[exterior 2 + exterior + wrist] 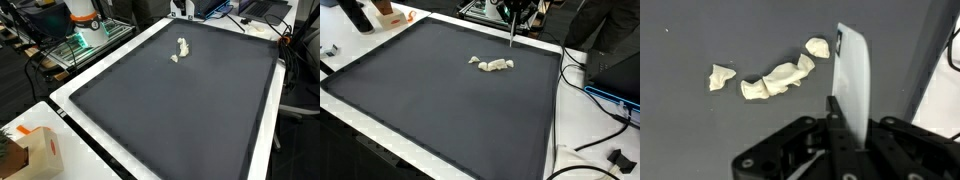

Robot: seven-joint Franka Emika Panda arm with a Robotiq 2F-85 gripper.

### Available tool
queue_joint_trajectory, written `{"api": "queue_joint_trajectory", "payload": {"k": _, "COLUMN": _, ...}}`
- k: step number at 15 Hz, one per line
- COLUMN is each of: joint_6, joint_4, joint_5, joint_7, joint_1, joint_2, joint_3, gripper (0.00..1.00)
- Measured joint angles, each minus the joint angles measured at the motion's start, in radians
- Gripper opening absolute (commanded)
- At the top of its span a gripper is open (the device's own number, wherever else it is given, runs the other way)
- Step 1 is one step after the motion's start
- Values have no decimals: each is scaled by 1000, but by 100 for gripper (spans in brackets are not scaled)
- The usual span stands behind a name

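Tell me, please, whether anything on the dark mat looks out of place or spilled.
Yes: several crumpled white scraps lie strewn in a loose row on the dark mat, like litter rather than things set down neatly. The gripper holds a flat white blade close beside the end scrap.

In the wrist view the gripper (845, 116) is showing as a matte black, angular housing that is filling the lower edge of the picture. Its black fingers (833, 122) are rising narrow and straight-edged out of a broader, blocky base. Soft grey highlights are running along the bevelled edges of that base. In an exterior view the wrist end of the arm (517, 10) is appearing only as a small, dark, compact shape, too small for screws, cables or markings to be made out.
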Motion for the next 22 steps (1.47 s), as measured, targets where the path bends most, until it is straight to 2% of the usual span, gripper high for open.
{"api": "queue_joint_trajectory", "payload": {"k": 16, "joint_6": 27, "joint_4": -80, "joint_5": 617, "joint_7": -605, "joint_1": -42, "joint_2": 4, "joint_3": -94, "gripper": 1}}
{"api": "queue_joint_trajectory", "payload": {"k": 22, "joint_6": 29, "joint_4": -97, "joint_5": 797, "joint_7": -775, "joint_1": -70, "joint_2": 15, "joint_3": -108, "gripper": 1}}
